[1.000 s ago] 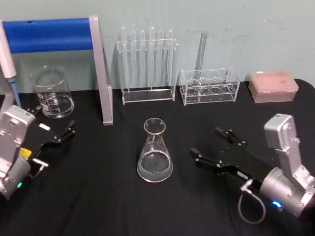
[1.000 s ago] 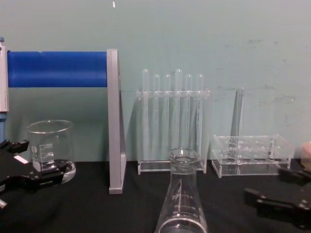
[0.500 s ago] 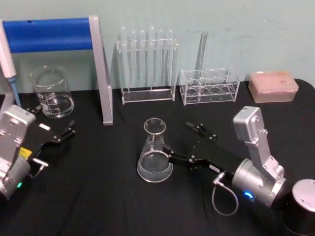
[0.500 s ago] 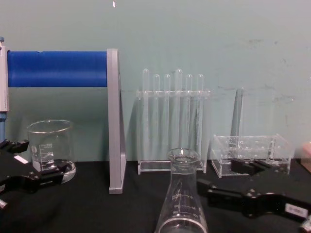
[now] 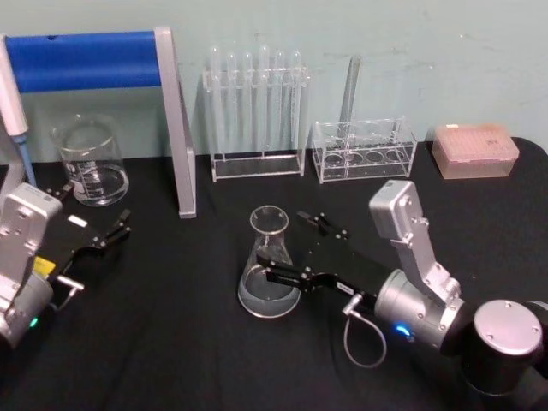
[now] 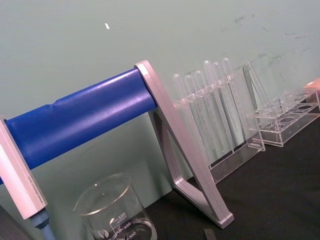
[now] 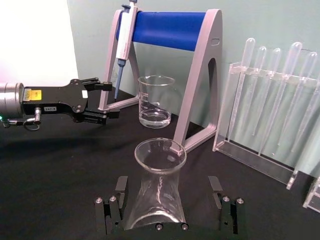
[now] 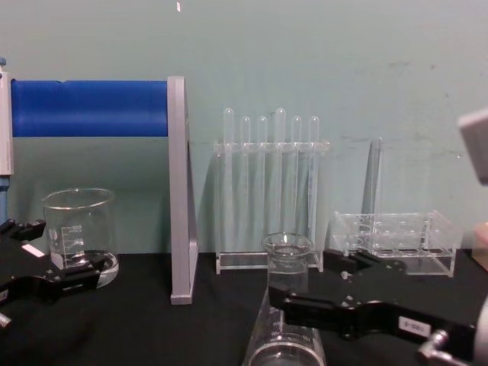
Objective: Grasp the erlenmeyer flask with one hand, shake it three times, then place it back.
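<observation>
The clear erlenmeyer flask [image 5: 271, 264] stands upright on the black table, near the middle. My right gripper [image 5: 296, 250] has reached it from the right and is open. One finger lies in front of the flask and one behind it, apart from the glass. In the right wrist view the flask [image 7: 156, 186] sits between the two black fingers [image 7: 112, 211] with a gap on each side. In the chest view a finger [image 8: 305, 305] crosses in front of the flask [image 8: 288, 258]. My left gripper [image 5: 96, 236] rests open at the table's left, holding nothing.
A glass beaker [image 5: 90, 163] stands at the back left beside the blue pipette stand [image 5: 175, 128], with a pipette [image 5: 13, 103] hanging on it. Along the back wall are a test tube rack [image 5: 257, 111], a clear rack [image 5: 364, 150] and a pink tip box [image 5: 475, 150].
My right arm has moved left across the table until its open fingers straddle the flask. The flask and the left arm have stayed still.
</observation>
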You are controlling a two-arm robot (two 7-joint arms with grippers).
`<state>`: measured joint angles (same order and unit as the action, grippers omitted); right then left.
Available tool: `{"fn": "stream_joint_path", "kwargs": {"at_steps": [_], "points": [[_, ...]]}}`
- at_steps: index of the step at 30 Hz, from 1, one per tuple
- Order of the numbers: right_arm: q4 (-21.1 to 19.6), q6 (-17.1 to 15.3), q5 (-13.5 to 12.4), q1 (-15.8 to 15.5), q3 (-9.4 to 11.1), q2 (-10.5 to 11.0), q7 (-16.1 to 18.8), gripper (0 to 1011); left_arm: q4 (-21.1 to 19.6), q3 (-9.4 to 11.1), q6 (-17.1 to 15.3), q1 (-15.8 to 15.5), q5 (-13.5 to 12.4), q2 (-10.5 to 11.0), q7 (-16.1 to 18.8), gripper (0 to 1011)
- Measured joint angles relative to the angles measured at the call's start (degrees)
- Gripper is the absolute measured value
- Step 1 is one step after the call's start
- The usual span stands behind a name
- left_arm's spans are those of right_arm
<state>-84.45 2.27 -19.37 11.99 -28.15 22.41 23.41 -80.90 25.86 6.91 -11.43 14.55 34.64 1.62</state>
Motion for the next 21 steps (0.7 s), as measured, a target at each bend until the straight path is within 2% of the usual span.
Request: {"fn": "stream_joint_path", "kwargs": {"at_steps": [13,21], "points": [[4.0,0.0,2.2,2.5,0.0,-3.9,0.6,1000,0.0,0.0,0.0,0.0,0.0,0.0,0.0,1001],[5.2,0.1,3.0,3.1,0.4,-5.5,0.8,1000,0.0,0.0,0.0,0.0,0.0,0.0,0.0,1001]]}}
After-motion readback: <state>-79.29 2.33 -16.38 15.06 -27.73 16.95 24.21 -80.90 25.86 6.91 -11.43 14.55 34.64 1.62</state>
